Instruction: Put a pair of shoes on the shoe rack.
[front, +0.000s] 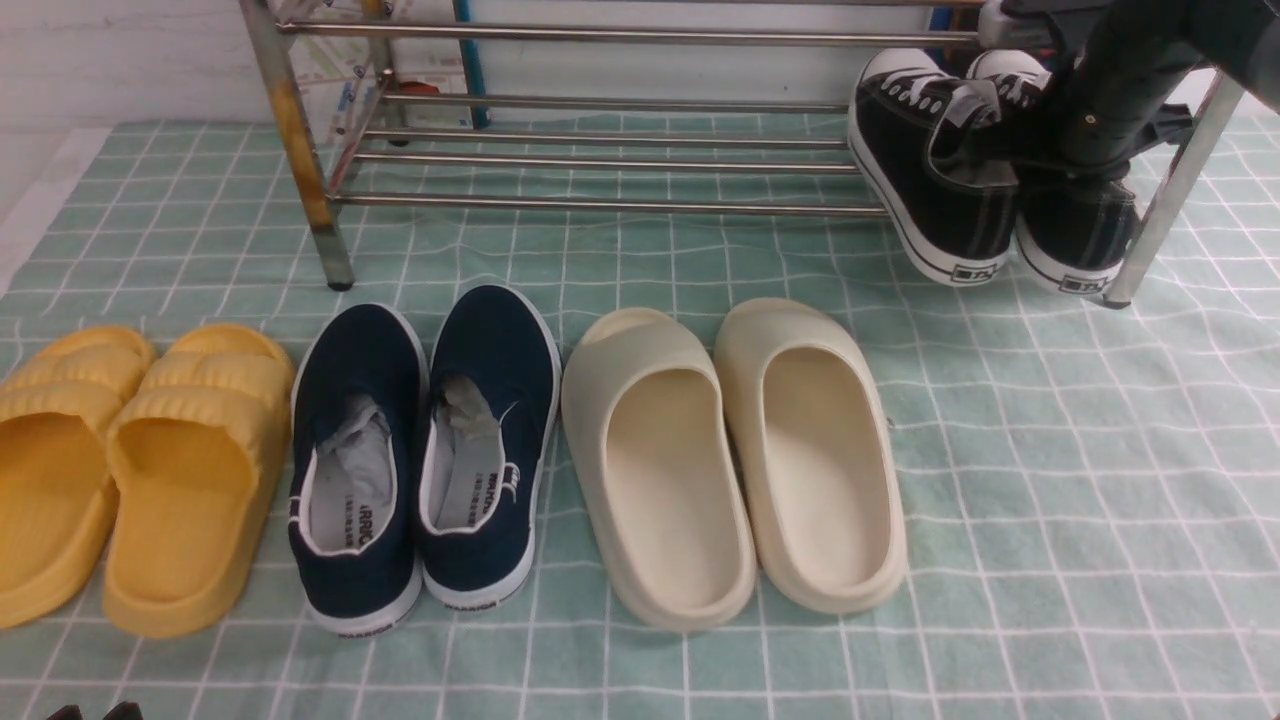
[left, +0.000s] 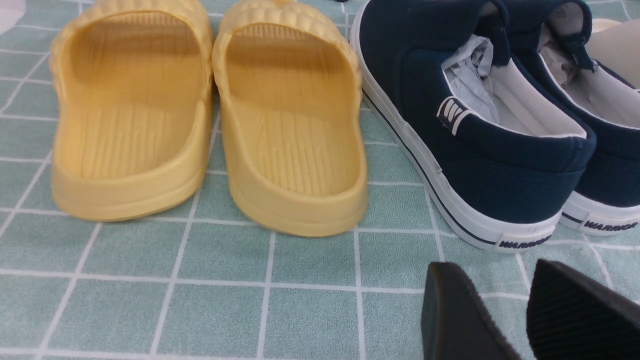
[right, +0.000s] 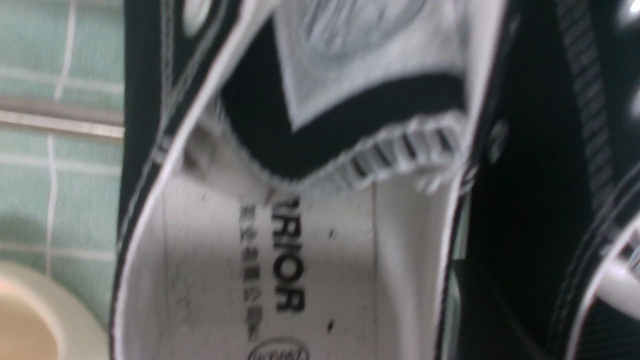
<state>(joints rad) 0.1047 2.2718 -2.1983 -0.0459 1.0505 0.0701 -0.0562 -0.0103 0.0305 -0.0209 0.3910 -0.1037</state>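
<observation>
Down at the near left edge, the left gripper (left: 515, 325) hangs just above the green checked cloth (front: 1050, 500). Its two black fingers (left: 457, 320) stand apart with bare cloth between them; they hold nothing and touch nothing. Just ahead of them lie the yellow slides (front: 120, 470), side by side with heels toward the robot. Next come the navy slip-ons (front: 425, 450), their inner sides touching, with crumpled paper stuffed inside. To their right sit the cream slides (front: 730, 460), also pressed together.

Behind this row stands the shoe rack (front: 600, 205), its chrome tubes running across the back of the cloth and its front left leg (front: 300, 140) stained yellowish. Most of the lower shelf is bare tube.

At the rack's right end rests the pair of shoes (front: 950, 190), black canvas with white soles, toes pointing away and up, heels hanging over the front tube. The two sneakers sit close together.

The right gripper (front: 1060, 155) comes down from above over their heel openings, its dark body hiding the place where the shoes meet. The right wrist view, blurred, shows one sneaker's pale insole (right: 280, 280) and a ribbed dark finger (right: 585, 110) beside its collar. These fingers stand partly open; whether they grip the canvas cannot be told.
</observation>
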